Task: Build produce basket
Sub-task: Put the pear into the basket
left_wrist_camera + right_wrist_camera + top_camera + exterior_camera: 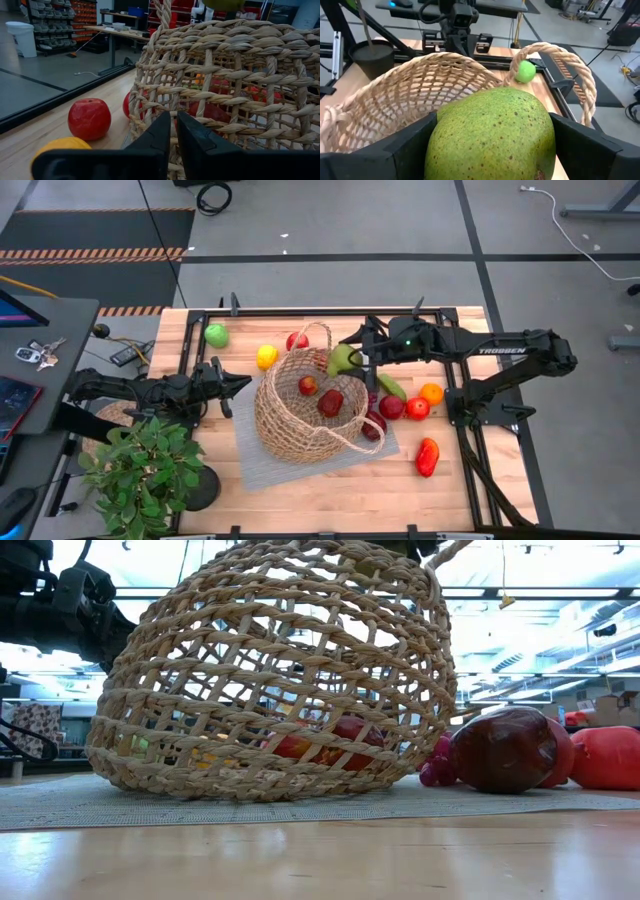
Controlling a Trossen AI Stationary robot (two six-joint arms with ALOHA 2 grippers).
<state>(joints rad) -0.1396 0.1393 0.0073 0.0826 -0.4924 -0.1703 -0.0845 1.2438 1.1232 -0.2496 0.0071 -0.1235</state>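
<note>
The right gripper [345, 361] is clamped on a green pear [492, 135], hanging just over the far rim of the basket [300, 415], whose mouth opens below and ahead of it. The left gripper [240, 383], fingers pinched together on nothing, sits against the basket's opposite wall. 2 fruits lie inside.

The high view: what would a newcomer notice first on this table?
The big wicker basket on the grey mat at the table's middle, two red fruits inside. Then the right tool, holding a green pear above the basket's rim. The left tool, shut, rests at the basket's left side.
</note>
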